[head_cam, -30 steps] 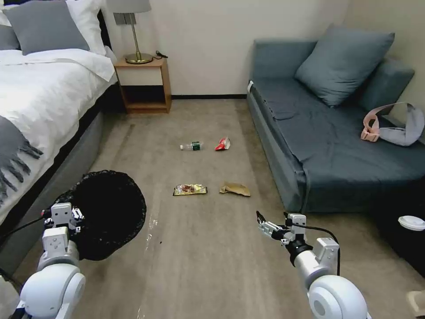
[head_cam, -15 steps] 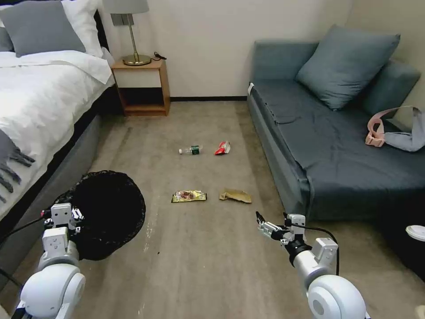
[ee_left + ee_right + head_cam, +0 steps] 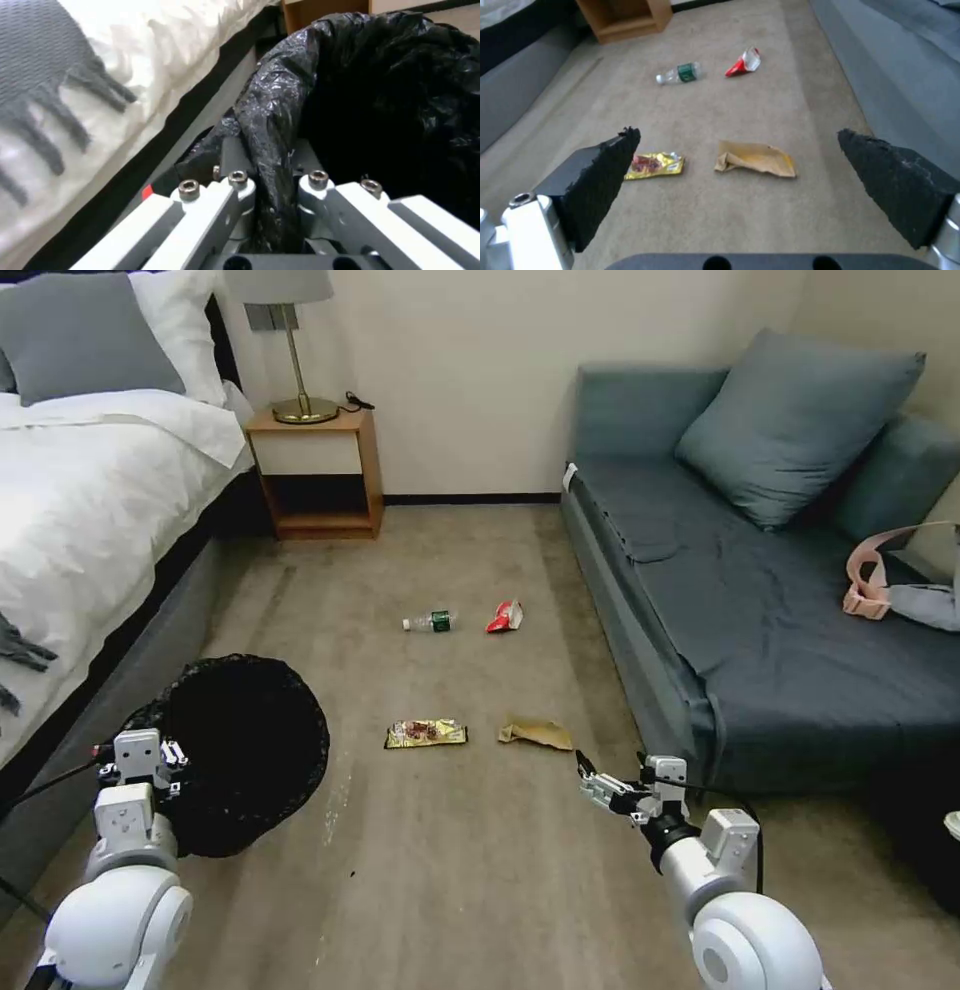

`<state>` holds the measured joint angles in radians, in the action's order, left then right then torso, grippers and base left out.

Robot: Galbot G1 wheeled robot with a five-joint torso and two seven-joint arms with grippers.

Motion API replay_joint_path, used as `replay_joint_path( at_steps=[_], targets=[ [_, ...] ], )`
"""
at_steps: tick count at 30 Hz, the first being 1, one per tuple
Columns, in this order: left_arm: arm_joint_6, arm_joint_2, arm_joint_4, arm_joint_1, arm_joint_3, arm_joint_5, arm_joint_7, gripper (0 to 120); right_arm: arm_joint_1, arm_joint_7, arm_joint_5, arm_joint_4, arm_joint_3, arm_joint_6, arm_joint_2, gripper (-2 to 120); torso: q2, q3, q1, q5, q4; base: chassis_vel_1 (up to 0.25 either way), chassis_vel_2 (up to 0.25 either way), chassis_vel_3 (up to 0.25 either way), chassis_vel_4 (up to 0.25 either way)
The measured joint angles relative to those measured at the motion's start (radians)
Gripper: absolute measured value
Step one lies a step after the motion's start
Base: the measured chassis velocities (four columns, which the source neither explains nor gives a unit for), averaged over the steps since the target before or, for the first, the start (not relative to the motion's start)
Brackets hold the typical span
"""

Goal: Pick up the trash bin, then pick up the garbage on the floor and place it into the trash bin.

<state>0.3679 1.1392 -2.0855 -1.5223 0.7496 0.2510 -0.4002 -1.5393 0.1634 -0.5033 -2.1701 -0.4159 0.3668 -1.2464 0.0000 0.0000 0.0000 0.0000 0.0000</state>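
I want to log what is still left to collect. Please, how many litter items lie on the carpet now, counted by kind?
Bottle: 1, the clear bottle
Snack packaging: 2, the red snack wrapper and the gold snack packet
Paper bag: 1, the crumpled brown paper bag
Total: 4

Bin (image 3: 280, 112): crinkly glossy black plastic liner.
Floor (image 3: 480, 870): matt short-pile carpet.
Bottle (image 3: 678, 73): clear plastic.
Packet (image 3: 655, 165): shiny gold foil.
Bag (image 3: 755, 158): crumpled brown paper.
Right gripper (image 3: 740, 180): rough black pads.
Nightstand (image 3: 315, 470), upper left: wood.
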Motion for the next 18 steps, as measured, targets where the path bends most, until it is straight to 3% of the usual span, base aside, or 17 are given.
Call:
replay_joint_path(
  at_steps=[18],
  targets=[
    [-0.012, -0.002, 0.026, 0.014, 0.0, 0.0, 0.004, 4, 0.018, -0.002, 0.004, 0.03, 0.013, -0.001, -0.001, 100, 0.0, 0.0, 0.0, 0.0, -0.0001, -0.108, 0.107, 0.109, -0.112]
  ],
)
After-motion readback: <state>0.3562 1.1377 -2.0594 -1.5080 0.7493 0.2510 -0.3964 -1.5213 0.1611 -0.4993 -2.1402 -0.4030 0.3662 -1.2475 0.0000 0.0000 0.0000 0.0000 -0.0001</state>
